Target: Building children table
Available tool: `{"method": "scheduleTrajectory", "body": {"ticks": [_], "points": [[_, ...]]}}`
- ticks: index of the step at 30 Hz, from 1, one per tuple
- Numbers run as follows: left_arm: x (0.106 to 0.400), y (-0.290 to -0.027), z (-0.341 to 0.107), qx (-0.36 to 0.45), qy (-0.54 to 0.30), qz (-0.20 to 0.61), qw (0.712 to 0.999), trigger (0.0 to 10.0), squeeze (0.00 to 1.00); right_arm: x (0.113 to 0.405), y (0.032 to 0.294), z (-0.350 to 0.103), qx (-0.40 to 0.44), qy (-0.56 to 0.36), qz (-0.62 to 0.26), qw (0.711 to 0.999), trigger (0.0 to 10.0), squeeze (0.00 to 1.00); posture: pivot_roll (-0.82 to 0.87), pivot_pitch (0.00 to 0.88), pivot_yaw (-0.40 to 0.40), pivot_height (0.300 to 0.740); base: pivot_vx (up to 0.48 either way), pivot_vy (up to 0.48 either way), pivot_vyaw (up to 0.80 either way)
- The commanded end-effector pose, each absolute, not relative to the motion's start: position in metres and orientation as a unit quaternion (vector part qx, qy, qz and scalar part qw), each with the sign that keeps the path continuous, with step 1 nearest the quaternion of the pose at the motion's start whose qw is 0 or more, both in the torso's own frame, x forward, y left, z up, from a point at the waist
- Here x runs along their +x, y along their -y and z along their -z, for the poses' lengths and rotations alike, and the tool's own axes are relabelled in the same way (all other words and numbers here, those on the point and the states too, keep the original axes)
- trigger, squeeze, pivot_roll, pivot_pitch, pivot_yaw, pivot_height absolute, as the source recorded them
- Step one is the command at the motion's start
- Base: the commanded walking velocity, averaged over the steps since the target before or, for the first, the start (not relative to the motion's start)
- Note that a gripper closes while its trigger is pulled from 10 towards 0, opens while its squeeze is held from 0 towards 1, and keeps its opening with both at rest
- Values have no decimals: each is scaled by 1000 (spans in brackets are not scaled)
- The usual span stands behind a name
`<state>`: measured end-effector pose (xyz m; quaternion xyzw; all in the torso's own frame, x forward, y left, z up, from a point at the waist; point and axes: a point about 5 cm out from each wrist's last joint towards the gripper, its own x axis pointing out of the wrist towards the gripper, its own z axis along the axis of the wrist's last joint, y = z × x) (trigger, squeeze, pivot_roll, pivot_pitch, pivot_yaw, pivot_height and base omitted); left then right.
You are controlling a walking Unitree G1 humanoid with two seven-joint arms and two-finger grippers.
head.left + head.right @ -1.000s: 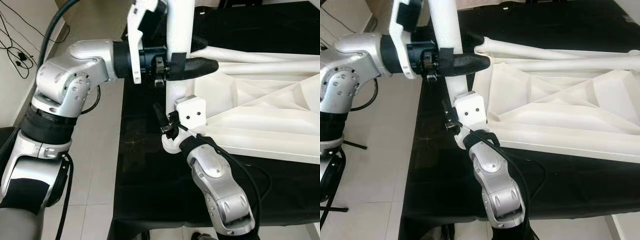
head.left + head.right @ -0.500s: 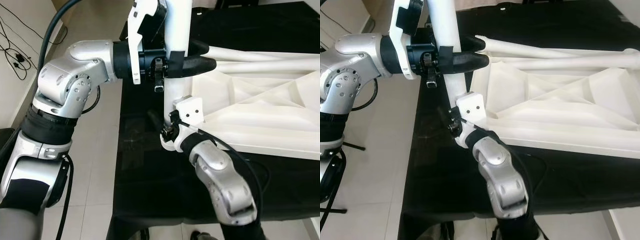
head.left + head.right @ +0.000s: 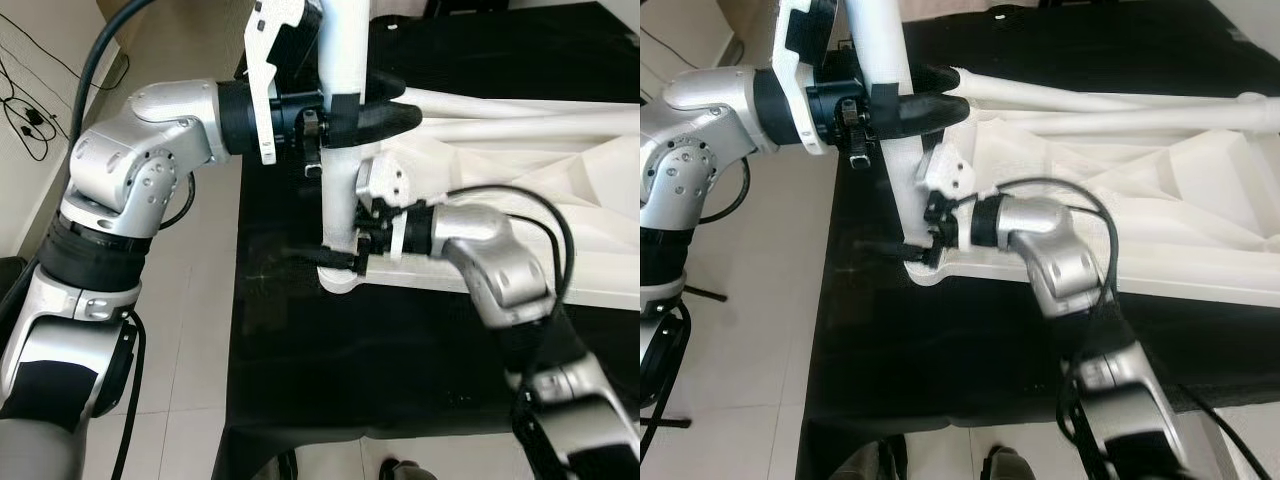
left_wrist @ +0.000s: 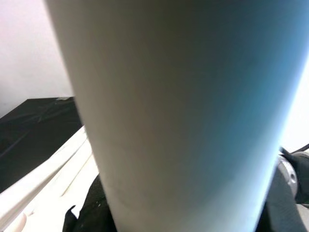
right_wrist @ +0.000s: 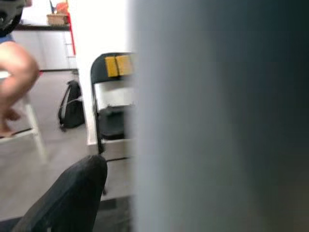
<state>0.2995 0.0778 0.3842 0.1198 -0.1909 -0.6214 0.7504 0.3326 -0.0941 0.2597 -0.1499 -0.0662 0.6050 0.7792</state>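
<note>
Left eye view shows a big black table (image 3: 300, 360) with a white children's table top (image 3: 520, 190) lying upside down on it, ribs facing up. Two white loose legs (image 3: 500, 105) lie along its far side. One white table leg (image 3: 345, 130) stands straight up at the near left corner of the white top, its foot sitting in the round corner socket (image 3: 338, 278).

Next, the left gripper (image 3: 375, 105) comes in from the left, high on the standing leg. Its black fingers (image 3: 385, 118) are pinching the leg from both sides.

Lower down, the right gripper (image 3: 335, 260) reaches in from the right, at the bottom of the same leg. One thin black finger lies against the leg's foot, but you cannot tell how its fingers are set.

Right wrist view shows a black chair (image 5: 112, 104) far off.
</note>
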Motion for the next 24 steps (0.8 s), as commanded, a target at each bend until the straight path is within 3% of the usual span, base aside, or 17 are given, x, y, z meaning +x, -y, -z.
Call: {"method": "scheduleTrajectory", "body": {"ticks": [1, 5, 6, 24], "points": [[294, -74, -381, 145, 192, 627, 741, 0, 0, 338, 88, -258, -142, 60, -625, 765, 10000, 0, 87, 246, 61, 740, 0, 0, 0], [292, -74, -382, 146, 190, 629, 740, 0, 0, 352, 90, -260, -127, 54, -649, 748, 10000, 0, 92, 250, 60, 740, 0, 0, 0], [293, -74, -382, 144, 190, 630, 739, 0, 0, 356, 91, -261, -114, 51, -662, 739, 0, 0, 94, 258, 59, 740, 0, 0, 0], [293, -72, -385, 140, 193, 630, 740, 0, 0, 364, 90, -262, -86, 63, -698, 708, 0, 0, 68, 272, 51, 740, 0, 0, 0]]}}
